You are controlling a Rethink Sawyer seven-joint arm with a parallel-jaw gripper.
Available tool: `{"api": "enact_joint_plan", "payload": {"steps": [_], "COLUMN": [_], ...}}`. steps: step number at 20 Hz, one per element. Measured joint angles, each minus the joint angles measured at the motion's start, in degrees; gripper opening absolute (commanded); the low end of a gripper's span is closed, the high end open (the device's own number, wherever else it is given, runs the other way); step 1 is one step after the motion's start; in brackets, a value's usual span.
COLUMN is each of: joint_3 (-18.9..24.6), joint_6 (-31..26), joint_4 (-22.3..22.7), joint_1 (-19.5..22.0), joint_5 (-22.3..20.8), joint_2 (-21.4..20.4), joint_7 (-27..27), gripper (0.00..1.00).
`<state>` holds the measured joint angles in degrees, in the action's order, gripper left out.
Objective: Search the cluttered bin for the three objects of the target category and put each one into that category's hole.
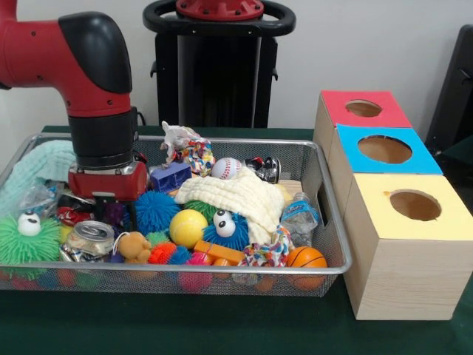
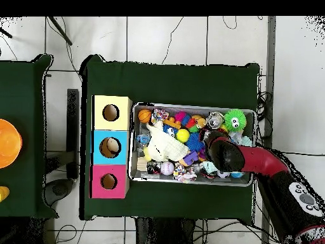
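A: A dark green table (image 1: 222, 329) before a pale wall carries a wire mesh bin (image 1: 325, 214) heaped with toys, and beside it three wooden boxes, topped red (image 1: 362, 111), blue (image 1: 384, 151) and yellow (image 1: 414, 207), each with a round hole.

B: Why is the red and black arm (image 1: 89, 66) standing over the bin's end well apart from the boxes?

A: Probably hunting there. Its gripper (image 1: 103, 205) is sunk among the clutter beside a crushed silver can (image 1: 90, 238); whether it's spread or pinching, I can't tell.

B: And the targets?

A: Category unnamed. If it's balls, the white baseball (image 1: 227, 168), yellow ball (image 1: 188, 227) and small orange basketball (image 1: 306, 257) all lie in the bin. Round, so no long axis or heading.
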<state>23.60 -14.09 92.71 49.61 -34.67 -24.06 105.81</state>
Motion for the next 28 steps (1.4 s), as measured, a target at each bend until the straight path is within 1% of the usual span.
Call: {"api": "enact_joint_plan", "payload": {"steps": [9, 19, 25, 28], "joint_3": [0.03, 0.01, -0.14, -0.05], "joint_6": [-0.14, -1.61, -3.84, -7.61], "joint_4": [0.04, 0.11, 1.53, 2.79], "joint_1": [0.01, -0.38, -1.6, -1.26], "joint_5": [-0.01, -0.01, 0.96, 2.92], "joint_2": [-0.01, -0.51, -3.46, -5.79], "joint_7": [0.0, 0.0, 0.0, 0.0], "gripper": [1.0, 1.0, 1.0, 1.0]}}
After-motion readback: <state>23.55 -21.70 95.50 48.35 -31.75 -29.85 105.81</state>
